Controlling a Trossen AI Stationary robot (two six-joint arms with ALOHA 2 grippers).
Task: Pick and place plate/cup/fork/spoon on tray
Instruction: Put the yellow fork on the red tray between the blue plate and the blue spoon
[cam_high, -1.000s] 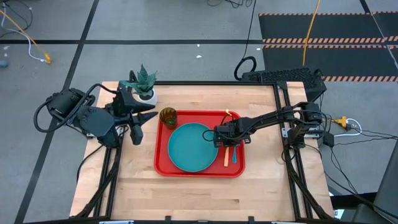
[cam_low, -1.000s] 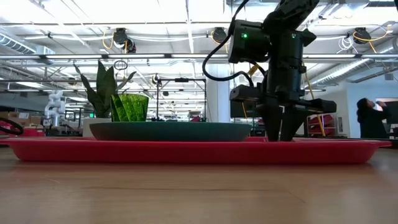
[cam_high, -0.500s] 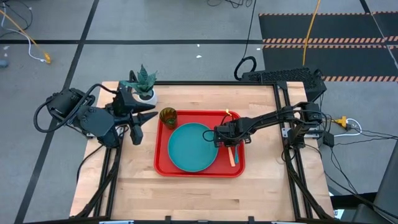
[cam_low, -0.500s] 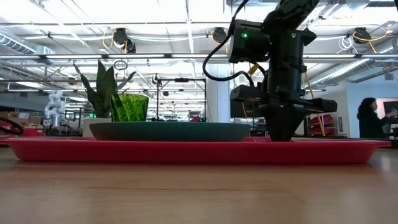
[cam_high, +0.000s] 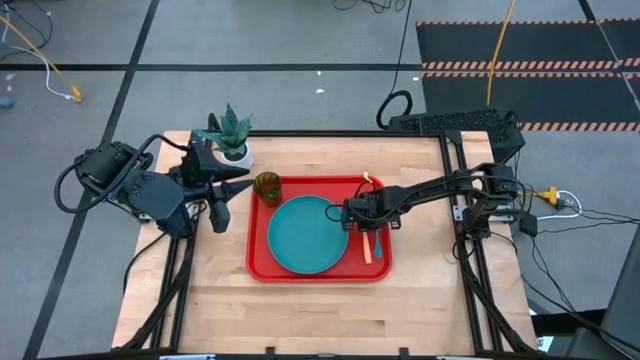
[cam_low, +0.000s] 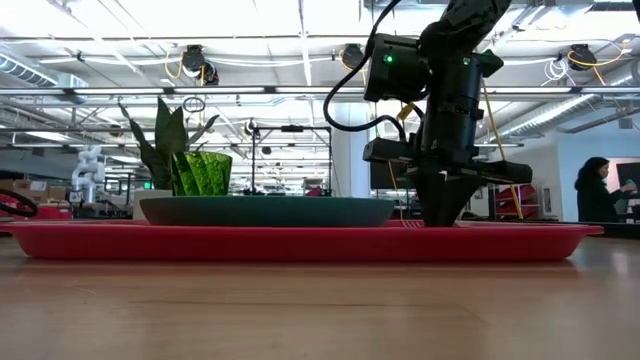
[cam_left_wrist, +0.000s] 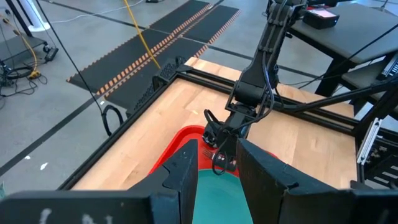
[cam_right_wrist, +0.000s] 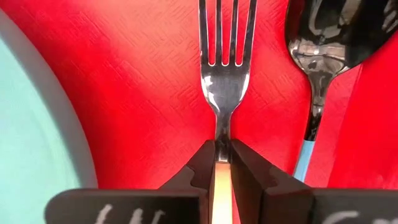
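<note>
The right gripper (cam_high: 362, 213) pinches the fork (cam_right_wrist: 222, 81) by its neck on the tray (cam_high: 262, 270), right of the plate (cam_high: 308, 235), beside the spoon (cam_right_wrist: 320, 56). The left gripper (cam_high: 222, 200) waits, jaws apart, left of the tray

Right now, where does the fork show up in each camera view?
High view: the fork lies right of the plate, under the right gripper.
Low view: hidden behind the tray rim.
Left wrist view: not discernible.
Right wrist view: centre, beside the spoon.
Shared landmark: the red tray.
</note>
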